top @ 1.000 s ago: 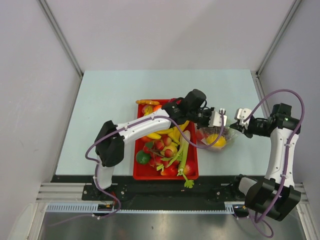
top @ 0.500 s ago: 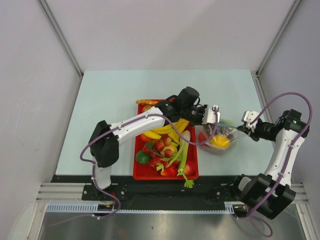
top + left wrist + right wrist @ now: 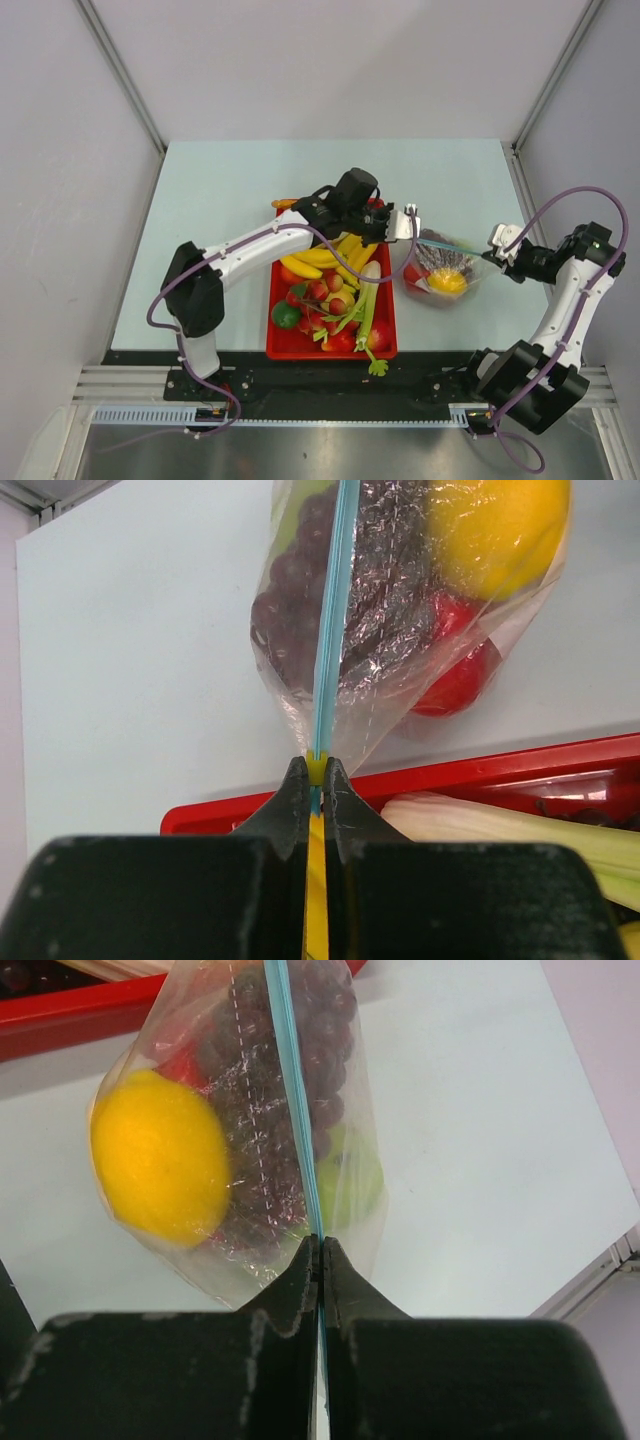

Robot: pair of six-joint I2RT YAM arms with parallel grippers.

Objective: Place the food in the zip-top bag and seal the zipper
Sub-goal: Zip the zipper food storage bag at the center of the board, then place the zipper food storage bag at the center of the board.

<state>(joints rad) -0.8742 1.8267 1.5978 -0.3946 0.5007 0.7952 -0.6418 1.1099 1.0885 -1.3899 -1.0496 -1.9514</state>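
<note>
The clear zip-top bag (image 3: 440,270) hangs stretched between my two grippers, just right of the red tray. It holds a yellow lemon (image 3: 447,282), a red fruit (image 3: 414,276), purple grapes (image 3: 320,1070) and a green fruit (image 3: 355,1175). The blue-teal zipper (image 3: 452,244) runs taut along its top. My left gripper (image 3: 409,226) is shut on the zipper's left end (image 3: 317,770), where a yellow tab shows between the jaws. My right gripper (image 3: 495,250) is shut on the zipper's right end (image 3: 318,1245). More toy food (image 3: 330,295) lies in the tray.
The red tray (image 3: 273,340) sits at the table's middle front, piled with bananas, red fruits, a green lime and celery stalks. Light blue table (image 3: 220,200) surrounds it. Grey walls stand at the back and both sides.
Both grippers have moved apart, the left one to the left and the right one to the right. The bag's mouth has been pulled from slack to a taut straight line.
</note>
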